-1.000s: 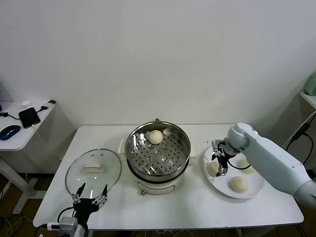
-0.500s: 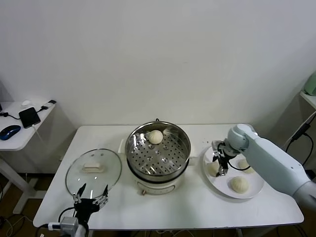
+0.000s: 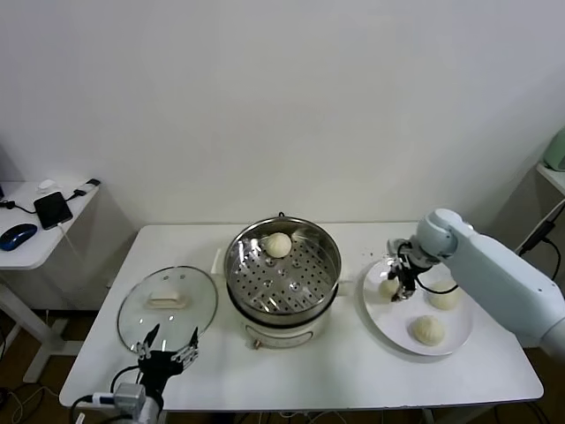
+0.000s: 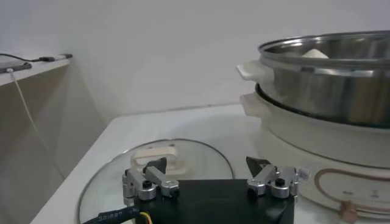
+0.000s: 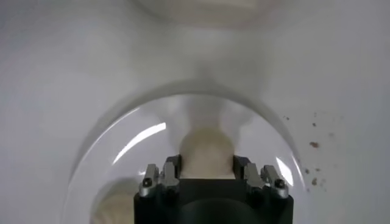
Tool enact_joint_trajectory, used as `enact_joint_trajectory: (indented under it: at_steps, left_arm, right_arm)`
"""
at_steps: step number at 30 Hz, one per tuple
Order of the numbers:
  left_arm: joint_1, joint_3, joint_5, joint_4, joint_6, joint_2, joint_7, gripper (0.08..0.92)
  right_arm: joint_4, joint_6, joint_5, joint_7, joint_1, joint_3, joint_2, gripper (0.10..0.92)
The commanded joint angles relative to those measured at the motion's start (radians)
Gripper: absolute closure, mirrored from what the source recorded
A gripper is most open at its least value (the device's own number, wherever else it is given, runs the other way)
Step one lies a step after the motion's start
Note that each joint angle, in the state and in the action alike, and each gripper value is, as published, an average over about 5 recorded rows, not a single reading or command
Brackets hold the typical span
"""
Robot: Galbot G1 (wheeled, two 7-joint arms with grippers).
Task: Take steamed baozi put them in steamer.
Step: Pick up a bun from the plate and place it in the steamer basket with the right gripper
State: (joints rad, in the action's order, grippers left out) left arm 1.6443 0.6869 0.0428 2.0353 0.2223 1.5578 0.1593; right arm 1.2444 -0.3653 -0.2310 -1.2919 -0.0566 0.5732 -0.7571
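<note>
Right gripper (image 3: 399, 284): it sits over the plate (image 3: 393, 331), and you can see its two fingers (image 5: 172, 170) pressed on both sides of a bun (image 3: 389, 286). It is clenched on that bun.
Held bun: it looks just off the plate, at the plate's left part, the side nearest the steamer (image 3: 282, 269). I cannot tell if its underside touches the plate.
Which way to go: the steamer lies to the left of your right gripper, near it, with a strip of bare table (image 3: 353, 371) between. The basket rim stands higher than the plate, so I think you must lift the bun up first, then go across.
Long side: the bun is round, so it has no long side to line up.
Other buns: two lie on the plate, one (image 3: 428, 329) at the front and one (image 3: 444, 297) behind the arm. One bun (image 3: 278, 245) is in the steamer already, at the back.
Nearer arm: the right one. The plate is on its side.
Left gripper (image 4: 211, 173): it waits at the front left table edge, over the glass lid (image 3: 167, 305), fingers spread wide, holding nothing.
Hard to see: the right wrist view shows only the top of the held bun between the fingers. Your arm hides part of one plate bun.
</note>
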Motion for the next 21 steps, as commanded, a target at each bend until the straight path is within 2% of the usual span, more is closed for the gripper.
enact_joint_trajectory:
  at_steps: [1, 6, 12, 21]
  left_arm:
    - [-0.006, -0.003, 0.016, 0.001, -0.002, 0.000, -0.003, 0.177]
    - [-0.014, -0.005, 0.038, 0.009, 0.013, 0.001, -0.011, 0.177]
    - [-0.021, 0.003, 0.039, 0.027, 0.020, 0.000, -0.016, 0.177]
    - [-0.025, 0.010, 0.039, 0.055, 0.026, -0.003, -0.023, 0.177]
  right_arm:
    - [0.086, -0.061, 0.155, -0.017, 0.244, 0.184, 0.093, 0.461]
    - [0.153, -0.172, 0.378, -0.041, 0.540, 0.441, 0.085, 0.457]
    - [0.146, -0.256, 0.605, -0.040, 0.802, 0.647, -0.073, 0.457]
    - [0.027, -0.313, 0.687, -0.003, 0.782, 0.669, -0.401, 0.457]
